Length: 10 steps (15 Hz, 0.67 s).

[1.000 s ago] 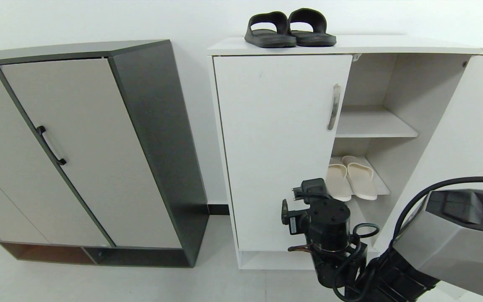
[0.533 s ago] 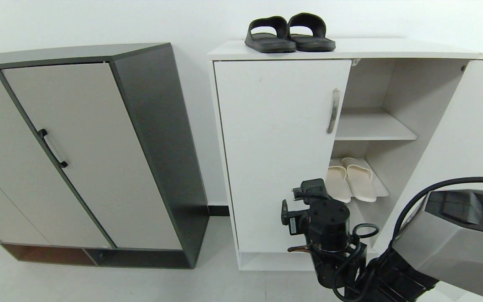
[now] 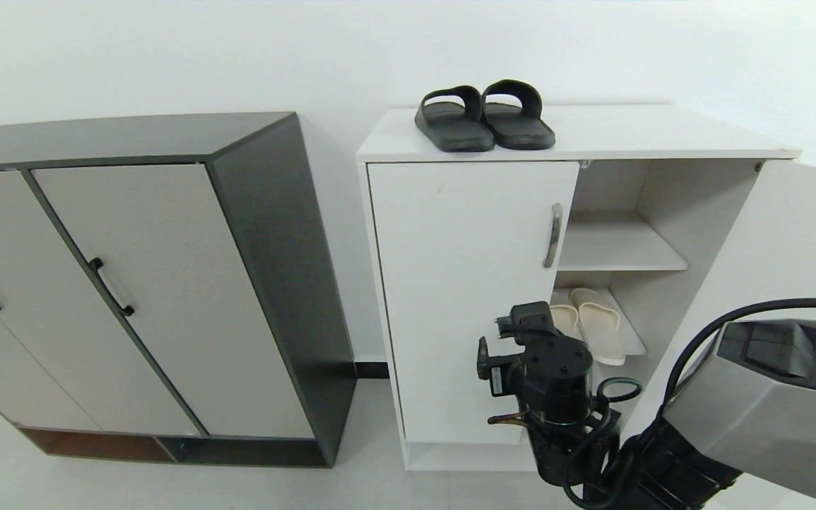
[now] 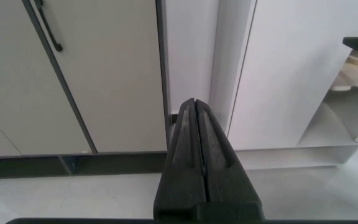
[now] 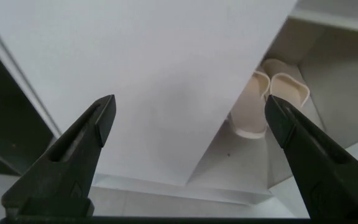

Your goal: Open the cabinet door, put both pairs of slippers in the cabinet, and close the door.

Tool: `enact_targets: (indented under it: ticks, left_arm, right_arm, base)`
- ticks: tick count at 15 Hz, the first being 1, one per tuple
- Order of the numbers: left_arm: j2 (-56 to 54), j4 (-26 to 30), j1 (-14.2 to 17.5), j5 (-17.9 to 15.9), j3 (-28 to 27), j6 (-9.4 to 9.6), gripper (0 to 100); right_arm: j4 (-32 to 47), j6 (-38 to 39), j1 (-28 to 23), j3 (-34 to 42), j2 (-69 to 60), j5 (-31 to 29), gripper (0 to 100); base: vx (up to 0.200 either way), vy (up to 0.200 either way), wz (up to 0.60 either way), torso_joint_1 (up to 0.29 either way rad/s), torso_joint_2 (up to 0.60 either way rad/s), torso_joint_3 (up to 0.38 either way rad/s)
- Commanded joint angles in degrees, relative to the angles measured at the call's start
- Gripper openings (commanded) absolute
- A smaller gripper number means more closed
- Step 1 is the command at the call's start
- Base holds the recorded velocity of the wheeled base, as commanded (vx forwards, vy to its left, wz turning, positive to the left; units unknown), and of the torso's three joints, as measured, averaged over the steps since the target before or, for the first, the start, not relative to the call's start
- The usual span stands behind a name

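A pair of black slippers stands on top of the white cabinet. The cabinet's right door is swung open; its left door is closed. A pair of beige slippers lies on the lower shelf inside. My right gripper is open and holds nothing; it hangs in front of the closed left door, low down. My left gripper is shut and empty, near the floor, facing the gap between the two cabinets.
A grey cabinet with a dark frame stands to the left of the white one, doors closed. The upper shelf inside the white cabinet is bare. Light floor lies in front of both.
The whole head picture has shifted downward, so the camera has tilted up. The slippers and doors have moved down relative to the right arm, which keeps its place in the picture.
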Motion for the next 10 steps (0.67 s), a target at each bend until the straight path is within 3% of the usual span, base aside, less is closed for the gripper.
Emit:
enact_targets:
  ticks: [1,10]
  left_arm:
    - [0.01,0.0,-0.02,-0.02,0.0,0.0,0]
    - [0.01,0.0,-0.02,-0.02,0.0,0.0,0]
  right_arm:
    - [-0.03,-0.08,0.09,-0.02,0.1,0.01,100]
    - [-0.12,0.0,0.0,0.77,-0.07,0.01,100]
  base:
    - [0.0,0.0,0.0,0.124,-0.45,-0.33]
    - [0.0,0.0,0.0,0.163,-0.48,-0.321]
